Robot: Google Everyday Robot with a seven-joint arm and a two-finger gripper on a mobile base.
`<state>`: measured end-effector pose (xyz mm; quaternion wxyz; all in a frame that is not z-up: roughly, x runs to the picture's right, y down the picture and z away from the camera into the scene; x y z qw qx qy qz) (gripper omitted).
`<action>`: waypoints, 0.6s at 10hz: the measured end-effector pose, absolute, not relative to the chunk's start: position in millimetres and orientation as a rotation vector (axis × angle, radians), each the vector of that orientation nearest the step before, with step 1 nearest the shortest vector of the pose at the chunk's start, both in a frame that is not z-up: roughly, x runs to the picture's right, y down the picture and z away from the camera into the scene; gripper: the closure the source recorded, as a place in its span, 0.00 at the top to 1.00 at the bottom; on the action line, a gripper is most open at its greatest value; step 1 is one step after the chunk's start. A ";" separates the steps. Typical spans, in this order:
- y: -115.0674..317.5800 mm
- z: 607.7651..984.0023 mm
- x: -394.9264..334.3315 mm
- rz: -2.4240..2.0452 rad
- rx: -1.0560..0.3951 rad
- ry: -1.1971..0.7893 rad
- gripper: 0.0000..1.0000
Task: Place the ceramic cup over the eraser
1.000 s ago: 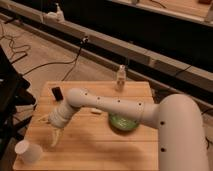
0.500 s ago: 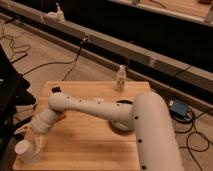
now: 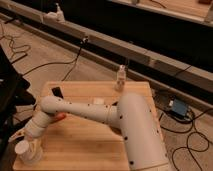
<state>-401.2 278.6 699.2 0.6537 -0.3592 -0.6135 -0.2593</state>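
Camera view: gripper [image 3: 26, 141] at 7 o'clock on the wooden table [image 3: 85, 146], just over the small white ceramic cup [image 3: 27, 154]; its grip we cannot tell; black rectangular eraser [image 3: 56, 92] lies at 10 o'clock

Dim warm light, dark background; the gripper [image 3: 26, 142] hangs over the table [image 3: 95, 145], lower left

I have one view only. It looks down from high up, from behind the thick near end of the arm [image 3: 131, 131], which fills the lower right. It faces across the wooden table [image 3: 95, 150] toward the floor [image 3: 30, 57] beyond. The gripper [image 3: 24, 140] sits at the table's lower left corner, by the cup [image 3: 27, 153].
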 end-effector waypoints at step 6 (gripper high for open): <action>253.5 711.8 -392.0 -0.563 -0.758 -1.373 0.02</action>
